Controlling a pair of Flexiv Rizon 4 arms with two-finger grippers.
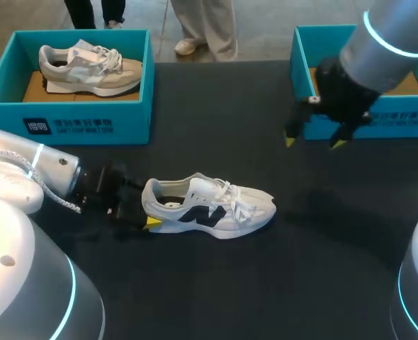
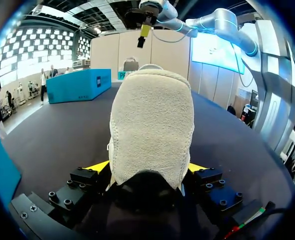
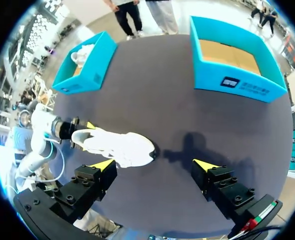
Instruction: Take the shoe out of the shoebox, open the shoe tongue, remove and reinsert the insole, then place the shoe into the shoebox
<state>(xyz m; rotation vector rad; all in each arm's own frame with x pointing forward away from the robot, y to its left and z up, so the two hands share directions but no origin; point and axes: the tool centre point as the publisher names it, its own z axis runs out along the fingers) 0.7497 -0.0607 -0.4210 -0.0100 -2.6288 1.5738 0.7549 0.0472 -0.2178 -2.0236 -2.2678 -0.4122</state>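
Your left gripper point(image 1: 144, 207) pinches the heel of the white lace-up sneaker point(image 1: 216, 207), apparently steadying it on the black table point(image 1: 301, 269); your right gripper point(image 1: 312, 142) hovers spread wide, empty, free for the next step.

1. You see a white lace-up sneaker with a dark side mark point(image 1: 209, 207) lying on its sole on the black table point(image 1: 216, 283), its toe toward your right.
2. Your left gripper point(image 1: 142, 207) sits at the sneaker's heel, and one yellow tip shows against the heel's near side.
3. Your right gripper point(image 1: 312, 142) hangs above the table with its fingers spread, just in front of the right-hand teal cardboard shoebox point(image 1: 400, 126), whose brown floor shows.
4. The left-hand teal cardboard shoebox point(image 1: 74, 124) holds a grey-beige sneaker point(image 1: 88, 69).
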